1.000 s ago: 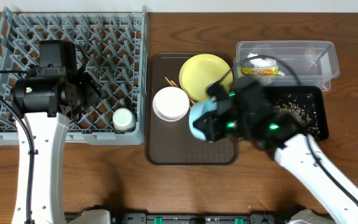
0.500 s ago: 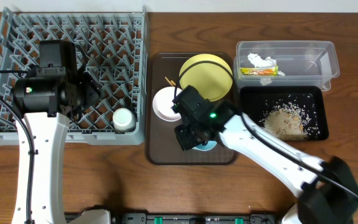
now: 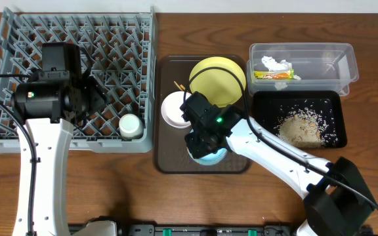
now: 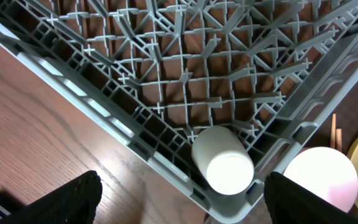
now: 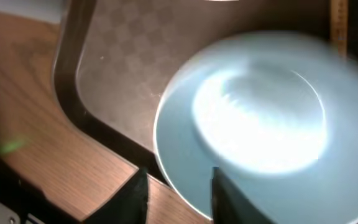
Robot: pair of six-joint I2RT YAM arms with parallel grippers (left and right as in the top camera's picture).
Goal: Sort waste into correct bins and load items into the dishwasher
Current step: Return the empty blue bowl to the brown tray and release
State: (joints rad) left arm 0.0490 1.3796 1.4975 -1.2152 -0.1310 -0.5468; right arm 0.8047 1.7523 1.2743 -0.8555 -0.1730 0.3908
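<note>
Dark brown serving tray (image 3: 172,156) at centre of wooden table (image 3: 110,190).

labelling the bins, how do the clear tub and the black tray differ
The clear tub is see-through with taller walls; the black tray is opaque and shallow. The clear tub holds a snack wrapper and a white tissue; the black tray holds rice-like scraps. Both are rectangular, similar in width, and sit together beside the brown tray.
</note>
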